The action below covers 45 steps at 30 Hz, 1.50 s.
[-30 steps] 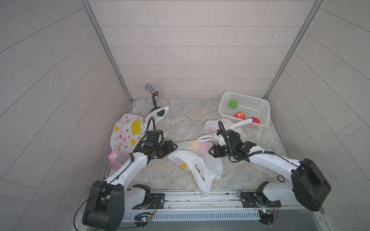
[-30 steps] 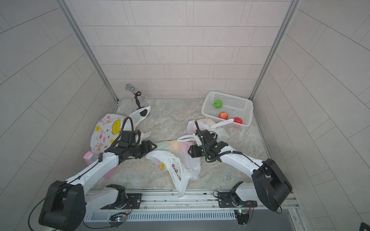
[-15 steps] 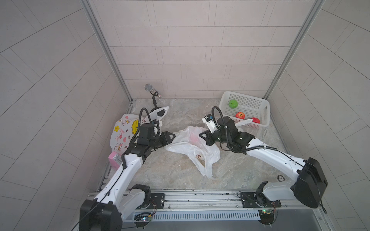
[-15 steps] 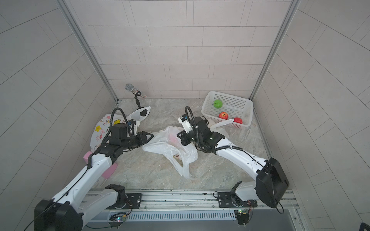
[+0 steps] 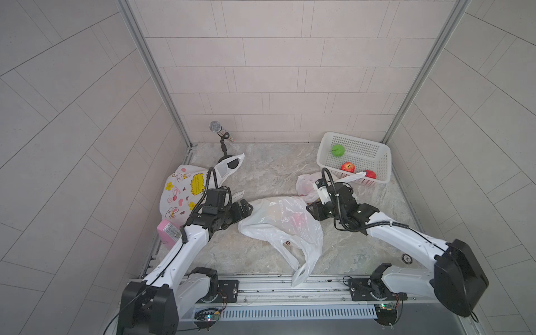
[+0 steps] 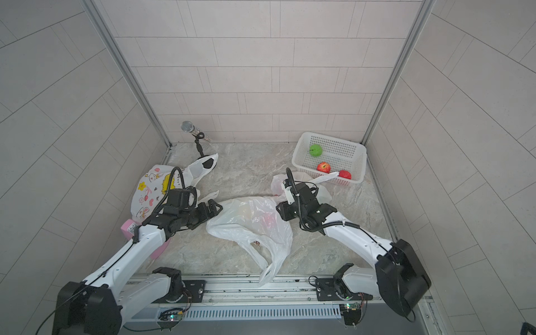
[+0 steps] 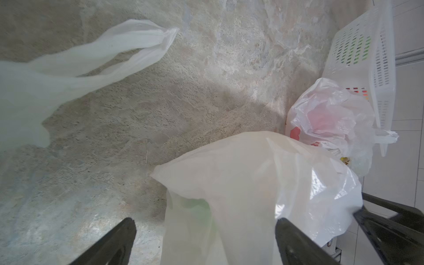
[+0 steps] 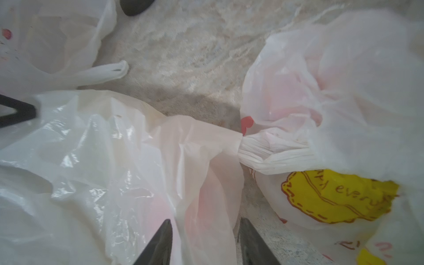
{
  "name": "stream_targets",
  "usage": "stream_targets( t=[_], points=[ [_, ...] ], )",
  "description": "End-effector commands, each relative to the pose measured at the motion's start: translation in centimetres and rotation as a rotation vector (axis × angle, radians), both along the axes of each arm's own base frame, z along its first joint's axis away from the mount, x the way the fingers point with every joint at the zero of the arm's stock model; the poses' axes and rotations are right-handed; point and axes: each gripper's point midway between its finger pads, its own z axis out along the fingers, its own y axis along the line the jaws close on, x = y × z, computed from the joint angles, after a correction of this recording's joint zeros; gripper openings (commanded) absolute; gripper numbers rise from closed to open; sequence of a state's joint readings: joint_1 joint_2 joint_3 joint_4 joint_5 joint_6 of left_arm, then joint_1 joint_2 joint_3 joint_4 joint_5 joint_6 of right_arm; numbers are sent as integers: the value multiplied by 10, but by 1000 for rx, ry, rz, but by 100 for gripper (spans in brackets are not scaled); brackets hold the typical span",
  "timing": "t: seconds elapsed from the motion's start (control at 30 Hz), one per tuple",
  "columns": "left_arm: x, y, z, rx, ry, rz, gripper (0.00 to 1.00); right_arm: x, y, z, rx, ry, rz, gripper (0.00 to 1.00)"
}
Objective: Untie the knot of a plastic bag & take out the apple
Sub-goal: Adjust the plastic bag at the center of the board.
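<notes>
A translucent white plastic bag (image 5: 278, 226) (image 6: 246, 226) lies slumped mid-table between my two grippers. No knot shows on it, and its handles (image 5: 301, 269) trail loose toward the front rail. The apple is only a reddish blur through the film (image 5: 295, 219) (image 8: 158, 211). My left gripper (image 5: 248, 207) (image 7: 205, 223) stands wide open at the bag's left end, with plastic between its fingers but untouched. My right gripper (image 5: 310, 210) (image 8: 205, 223) is open at the right end, a loose fold of the bag lying between its fingers.
A second tied bag (image 5: 307, 185) (image 8: 321, 91) with yellow print sits just behind the right gripper. A white basket (image 5: 359, 137) at the back right holds a green apple (image 5: 338, 150) and two red ones. A printed bag (image 5: 185, 188), a pink box (image 5: 169, 232) and a microphone stand (image 5: 216, 127) are at the left.
Both grippers have opened and let go of the bag, which was stretched between them half a second ago. It has sagged onto the table, and both arms have drawn slightly apart.
</notes>
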<state>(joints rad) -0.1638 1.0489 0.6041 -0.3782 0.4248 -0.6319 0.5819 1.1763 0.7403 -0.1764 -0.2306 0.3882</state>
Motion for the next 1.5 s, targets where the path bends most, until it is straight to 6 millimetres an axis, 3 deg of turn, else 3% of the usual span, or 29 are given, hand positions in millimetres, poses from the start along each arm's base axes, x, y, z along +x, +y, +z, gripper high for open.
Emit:
stream_targets(
  t=[0.0,0.13,0.2,0.23,0.3,0.33,0.37,0.47,0.53,0.63,0.7,0.77,0.83,0.93,1.13,1.23,1.33,1.47],
  points=[
    [16,5,6,33,-26,16,100,-9,-1,11,-20,-50,18,56],
    [33,-4,-1,24,10,-22,100,-1,9,4,-14,-33,37,61],
    [37,-15,-6,-17,46,-62,94,6,21,-3,-8,-3,65,62],
    [39,-22,-7,-44,58,-82,84,9,27,-8,-5,20,79,62],
    [42,-32,-4,-92,58,-102,48,17,37,-17,-11,61,93,61],
    [44,-35,3,-111,42,-103,33,21,41,-20,-15,83,97,54],
    [46,-39,12,-125,19,-109,25,24,46,-21,-14,100,106,42],
    [52,-47,54,-161,-86,-132,12,31,57,-7,11,93,132,6],
    [52,-49,83,-179,-160,-151,5,36,59,14,29,47,129,0],
    [45,-49,121,-188,-273,-174,0,38,56,53,60,-51,127,0],
    [39,-43,126,-154,-324,-161,0,37,53,69,89,-118,120,0],
    [37,-32,109,-108,-333,-116,0,39,49,67,88,-152,110,0],
    [35,-25,82,-76,-286,-90,0,47,43,52,68,-128,93,0],
    [36,-29,56,-88,-210,-94,0,61,30,32,51,-70,36,2],
    [41,-32,36,-81,-111,-104,0,55,15,32,-12,-59,9,37],
    [42,-30,29,-56,-68,-103,3,38,6,44,-58,-75,15,46],
    [41,-29,21,-48,-28,-98,6,5,4,58,-108,-111,54,51],
    [40,-29,13,-50,6,-94,8,-65,28,62,-121,-165,237,40]
  ],
)
